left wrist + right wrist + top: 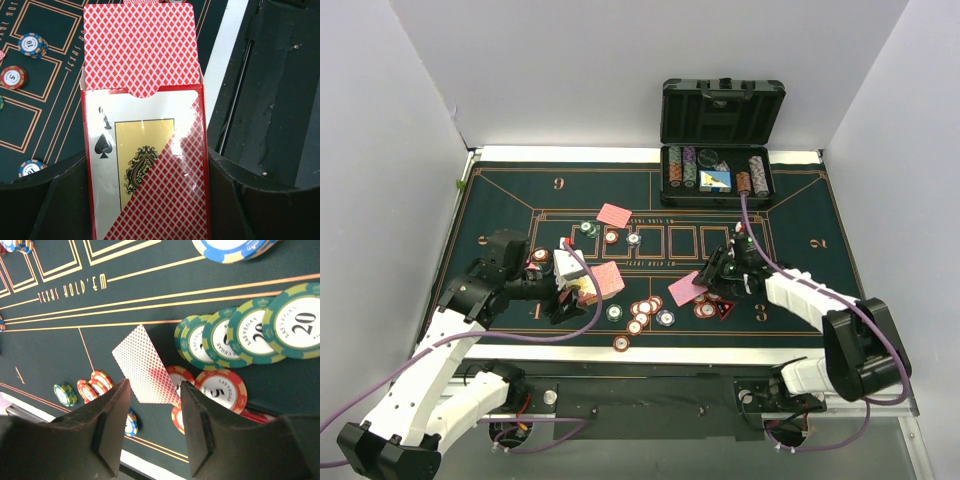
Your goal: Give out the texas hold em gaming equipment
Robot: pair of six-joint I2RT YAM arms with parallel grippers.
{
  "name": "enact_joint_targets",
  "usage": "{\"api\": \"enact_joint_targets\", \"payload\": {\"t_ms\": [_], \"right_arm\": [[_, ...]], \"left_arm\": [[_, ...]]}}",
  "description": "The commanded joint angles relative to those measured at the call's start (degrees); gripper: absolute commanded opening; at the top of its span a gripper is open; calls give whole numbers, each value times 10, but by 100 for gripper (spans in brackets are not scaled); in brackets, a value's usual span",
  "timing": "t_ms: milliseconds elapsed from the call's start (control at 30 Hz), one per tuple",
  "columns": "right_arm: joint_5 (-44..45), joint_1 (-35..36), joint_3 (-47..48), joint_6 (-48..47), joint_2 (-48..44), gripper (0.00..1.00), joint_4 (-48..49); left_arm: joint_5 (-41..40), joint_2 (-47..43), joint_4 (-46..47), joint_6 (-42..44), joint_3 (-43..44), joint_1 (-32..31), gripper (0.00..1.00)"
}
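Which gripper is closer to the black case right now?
Right. The right gripper hovers directly near-side of the case; the left gripper, holding the card box, is off diagonally to its near left.

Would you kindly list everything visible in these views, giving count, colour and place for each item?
Felt mat: one, dark green with orange lines, covering the table.
Case: one, black, open, at the mat's far right edge.
Chip rows: several, mixed colours, inside the case.
Loose chips: over a dozen, red, green and blue, scattered mid-mat.
Single cards: two, pink-red backs, face down; one left of centre, one right of centre.
Card box: one, red, cards sticking out, on the left.
Arms: two, white and black, reaching from the near edge.
Left claw: one, black, shut on the card box.
Right claw: one, black, holding the right card.
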Motion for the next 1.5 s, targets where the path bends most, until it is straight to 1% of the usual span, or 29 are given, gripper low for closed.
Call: {"api": "enact_joint_targets", "payload": {"t_ms": [0, 67, 167, 267, 300, 367, 400, 433, 467, 500, 533, 633, 700, 833, 1000, 1300, 1367, 1467], "right_arm": [[44, 9, 22, -19, -61, 45, -57], [61, 10, 34, -24, -85, 49, -100], [83, 11, 48, -28, -123, 51, -139], [90, 11, 66, -25, -176, 54, -173], [78, 12, 71, -24, -185, 56, -175], [33, 16, 77, -13, -211, 62, -160], [-13, 18, 81, 4, -216, 65, -134], [-31, 26, 84, 13, -218, 69, -122], [-67, 33, 91, 34, -215, 73, -92], [-82, 47, 95, 44, -215, 79, -73], [-99, 57, 105, 62, -214, 82, -41], [-113, 119, 135, 84, -198, 93, -1], [-116, 155, 155, 97, -180, 96, 21], [-121, 209, 187, 114, -146, 97, 69], [-107, 265, 220, 93, -96, 98, 58], [-94, 307, 251, 83, -16, 99, 65], [-93, 311, 254, 86, -5, 97, 70], [-94, 312, 250, 98, 3, 90, 84]], "left_arm": [[23, -10, 26, -1, 28, 3, 0], [24, -10, 26, -1, 30, 3, 0], [24, -11, 25, -1, 29, 3, 0], [23, -12, 24, -1, 29, 2, 0], [24, -13, 23, -1, 27, 3, 0], [22, -15, 23, 0, 26, 3, 0], [21, -15, 24, 0, 25, 3, 0], [22, -15, 24, 1, 24, 3, 0], [21, -15, 24, 1, 23, 3, 0], [20, -14, 24, 1, 23, 2, 0], [20, -12, 25, 1, 24, 3, 0], [18, -11, 29, 0, 23, 3, 0], [18, -8, 32, -2, 23, 3, 0], [19, -5, 36, -4, 25, 3, 0], [20, -3, 38, -4, 27, 2, 0], [23, -5, 36, -6, 29, 2, 0], [24, -6, 35, -8, 31, 2, 0], [24, -9, 36, -10, 31, 2, 0]]}}
